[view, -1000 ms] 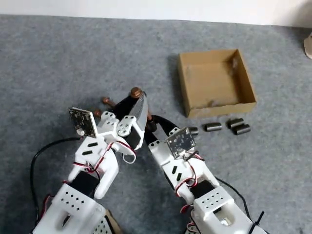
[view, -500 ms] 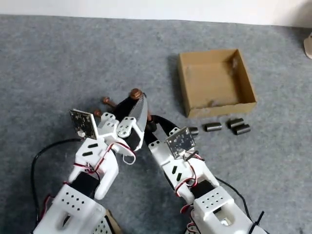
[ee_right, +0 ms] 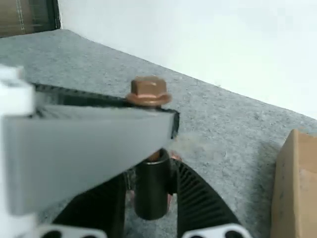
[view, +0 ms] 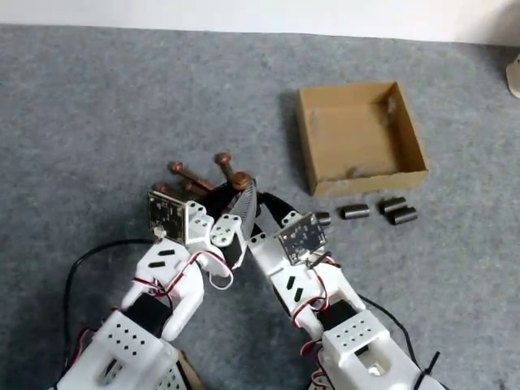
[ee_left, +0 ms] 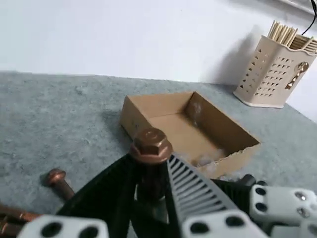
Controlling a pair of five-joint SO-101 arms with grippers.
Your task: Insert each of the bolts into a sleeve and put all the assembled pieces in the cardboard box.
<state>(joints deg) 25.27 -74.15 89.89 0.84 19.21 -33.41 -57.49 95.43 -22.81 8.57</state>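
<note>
Insertion step in hand at the high view's centre: left gripper point(ee_left: 150, 171) clamped on the upright bolt point(ee_left: 151, 144), right gripper point(ee_right: 150, 198) gripping a sleeve point(ee_right: 151, 183) directly beneath, so next looks like keeping shaft and bore aligned, then pushing home.

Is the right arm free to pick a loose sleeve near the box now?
Probably not yet: the right gripper is shut on a sleeve, though nothing lies between it and the loose sleeves.

Sleeves point(view: 355, 212) just before cardboard box point(view: 370, 180); bolts point(view: 185, 172) left.
</note>
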